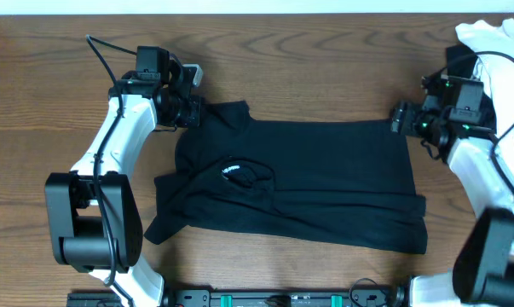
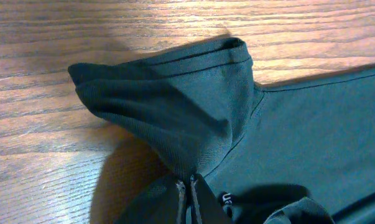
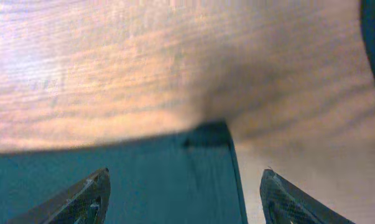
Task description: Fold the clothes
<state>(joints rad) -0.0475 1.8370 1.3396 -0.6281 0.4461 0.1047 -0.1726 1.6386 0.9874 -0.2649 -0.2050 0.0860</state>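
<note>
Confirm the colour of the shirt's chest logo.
White logo on a black shirt; overhead view shows it best.

A brown wooden table (image 1: 325,68) lies beneath me, its grain running from side to side. Ahead of me its surface catches a pale glare of light.

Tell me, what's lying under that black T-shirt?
Only the wooden table shows around the black T-shirt, so it likely lies straight on the wood. Anything flat beneath is hidden by the cloth.
</note>
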